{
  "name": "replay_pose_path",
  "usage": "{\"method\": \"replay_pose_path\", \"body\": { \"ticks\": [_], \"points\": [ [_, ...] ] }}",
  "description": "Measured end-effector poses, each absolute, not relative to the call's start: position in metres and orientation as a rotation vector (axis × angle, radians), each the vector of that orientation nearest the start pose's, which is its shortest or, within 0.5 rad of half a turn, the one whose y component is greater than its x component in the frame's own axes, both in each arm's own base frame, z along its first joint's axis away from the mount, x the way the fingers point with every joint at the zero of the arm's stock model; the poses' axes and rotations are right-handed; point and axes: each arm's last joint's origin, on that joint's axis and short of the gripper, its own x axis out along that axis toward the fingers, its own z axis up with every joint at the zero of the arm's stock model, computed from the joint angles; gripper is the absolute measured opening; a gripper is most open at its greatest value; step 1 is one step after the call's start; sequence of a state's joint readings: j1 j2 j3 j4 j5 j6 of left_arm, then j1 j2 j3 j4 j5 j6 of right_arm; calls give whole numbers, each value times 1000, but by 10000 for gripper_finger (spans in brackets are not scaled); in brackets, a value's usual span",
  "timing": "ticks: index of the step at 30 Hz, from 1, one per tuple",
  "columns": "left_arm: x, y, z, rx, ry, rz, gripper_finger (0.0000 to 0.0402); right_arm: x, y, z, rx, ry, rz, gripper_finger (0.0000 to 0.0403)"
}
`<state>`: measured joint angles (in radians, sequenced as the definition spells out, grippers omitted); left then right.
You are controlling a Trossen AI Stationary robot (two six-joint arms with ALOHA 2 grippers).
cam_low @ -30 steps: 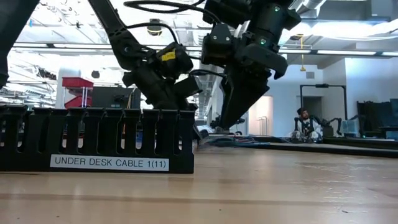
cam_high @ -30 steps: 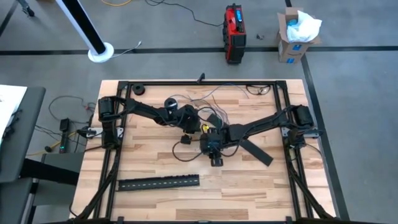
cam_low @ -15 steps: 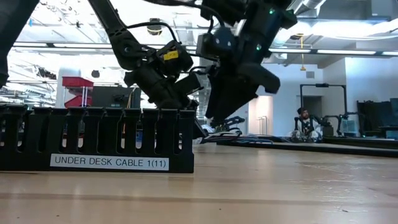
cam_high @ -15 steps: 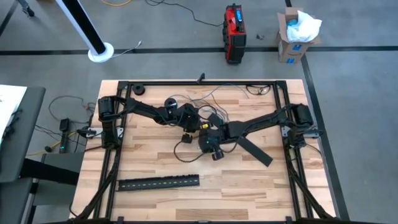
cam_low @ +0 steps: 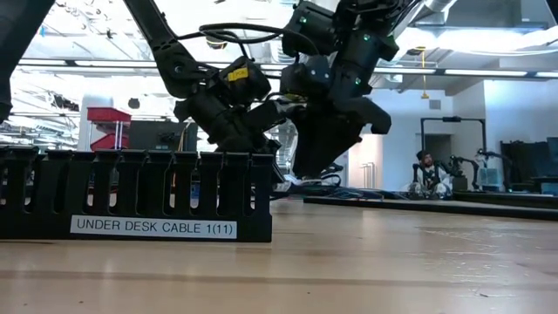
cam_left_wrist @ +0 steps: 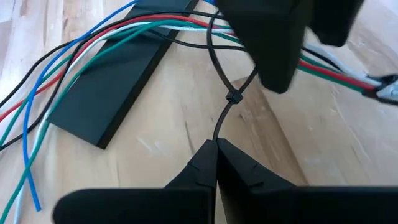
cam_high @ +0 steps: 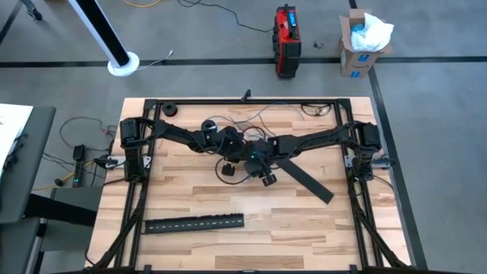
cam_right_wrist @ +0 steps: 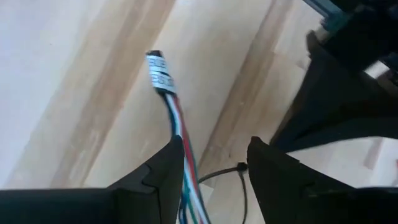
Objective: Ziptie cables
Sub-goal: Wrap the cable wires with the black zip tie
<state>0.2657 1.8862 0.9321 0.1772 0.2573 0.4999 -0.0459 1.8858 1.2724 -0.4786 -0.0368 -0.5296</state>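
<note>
Black ziptie is looped round the cables, a red/green/white/blue/black bundle lying on the wood table near centre, just beside a flat black strip. L gripper has its fingers pinched tight on the ziptie tail, head sitting just ahead of the tips. R gripper hovers over the bundle w/ fingers parted, cables running between them but seemingly not clamped; labelled bundle end shows beyond.

Loop looks slack, so the step in hand is prob. cinching. To do it well: R should close on the bundle near the head and hold steady while L pulls the tail straight back along its own line, no twist, keeping all wires inside the loop.
</note>
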Motion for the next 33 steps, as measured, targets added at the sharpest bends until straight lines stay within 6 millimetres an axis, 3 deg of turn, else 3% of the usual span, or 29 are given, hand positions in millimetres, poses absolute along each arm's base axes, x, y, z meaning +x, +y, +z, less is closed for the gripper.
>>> {"method": "replay_pose_path", "body": {
  "ticks": [8,20,23,28,33],
  "points": [
    [350,88,122,286,731,-183,0,381,-13,176,-429,1053,334,163],
    [350,87,123,263,718,-193,0,388,-4,143,-463,1123,377,160],
    [350,87,123,261,721,-195,0,387,-2,141,-514,1160,326,134],
    [350,86,123,264,718,-200,0,385,4,142,-560,1181,294,21],
    [351,87,124,279,707,-203,0,391,12,152,-528,1152,265,5]
  ]
}}
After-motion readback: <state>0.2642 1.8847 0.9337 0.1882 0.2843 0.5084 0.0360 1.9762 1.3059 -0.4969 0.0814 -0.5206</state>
